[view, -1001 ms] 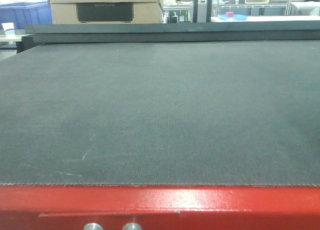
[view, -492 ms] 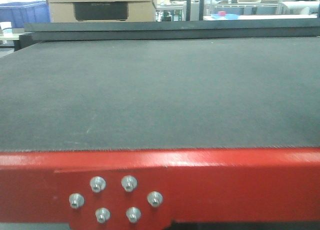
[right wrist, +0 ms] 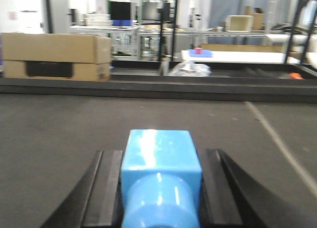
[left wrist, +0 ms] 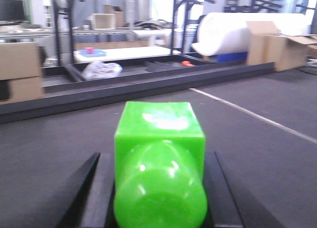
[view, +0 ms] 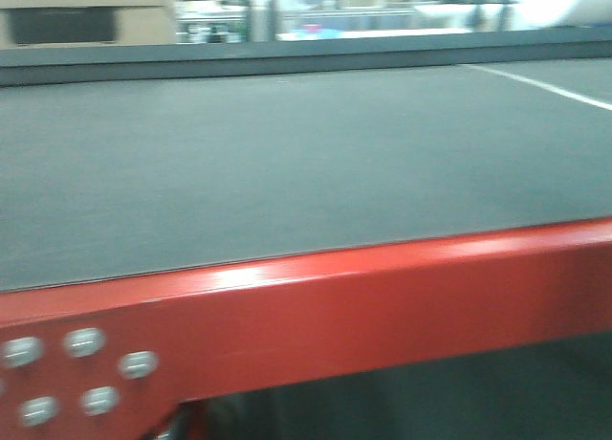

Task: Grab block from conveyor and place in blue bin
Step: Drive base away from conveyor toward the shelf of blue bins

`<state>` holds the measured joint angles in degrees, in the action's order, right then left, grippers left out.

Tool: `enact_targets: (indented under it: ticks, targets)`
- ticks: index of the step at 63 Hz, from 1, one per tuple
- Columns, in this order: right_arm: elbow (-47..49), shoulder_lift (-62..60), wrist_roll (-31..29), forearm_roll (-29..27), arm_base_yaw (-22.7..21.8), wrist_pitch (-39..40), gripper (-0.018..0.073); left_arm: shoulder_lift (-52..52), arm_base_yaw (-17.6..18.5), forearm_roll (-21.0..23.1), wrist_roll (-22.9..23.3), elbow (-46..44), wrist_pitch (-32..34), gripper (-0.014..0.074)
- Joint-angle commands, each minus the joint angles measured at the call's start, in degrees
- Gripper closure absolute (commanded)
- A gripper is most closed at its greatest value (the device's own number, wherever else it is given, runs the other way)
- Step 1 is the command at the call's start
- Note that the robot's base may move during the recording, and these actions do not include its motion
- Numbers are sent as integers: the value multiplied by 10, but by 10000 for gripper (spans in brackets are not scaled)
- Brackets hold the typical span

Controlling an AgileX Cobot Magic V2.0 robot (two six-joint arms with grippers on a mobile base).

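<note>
The conveyor's dark grey-green belt [view: 287,163] fills the front view, with its glossy red frame [view: 382,297] across the bottom; this view is blurred and shows no gripper. In the left wrist view my left gripper [left wrist: 159,158] is shut on a bright green block [left wrist: 159,134] above the belt. In the right wrist view my right gripper [right wrist: 161,158] is shut on the small light-blue block [right wrist: 159,151], also above the belt. The black fingers [right wrist: 106,188] press both sides of it. The blue bin is out of view.
A dark raised rail [right wrist: 148,86] runs along the belt's far edge. A white line [left wrist: 257,119] crosses the belt at the right. Beyond it stand cardboard boxes [right wrist: 54,54], a white roll [left wrist: 237,32], tables and racks. Bolts [view: 81,342] sit in the red frame.
The front view has dropped back and swung right: the red frame now sits higher and slanted, its bolts have slid to the lower left, and the picture has blurred.
</note>
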<state>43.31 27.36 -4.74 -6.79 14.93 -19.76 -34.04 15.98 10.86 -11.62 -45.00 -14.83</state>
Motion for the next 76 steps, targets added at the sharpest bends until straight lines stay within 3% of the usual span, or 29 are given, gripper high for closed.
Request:
enact_targets:
  ticks: [1,76]
  targets:
    - [-1,-2,-3,2,1,7,721,2,4,5,-2,-2,8,707]
    - [-1,-2,-3,2,1,7,721,2,4,5,-2,-2,8,707]
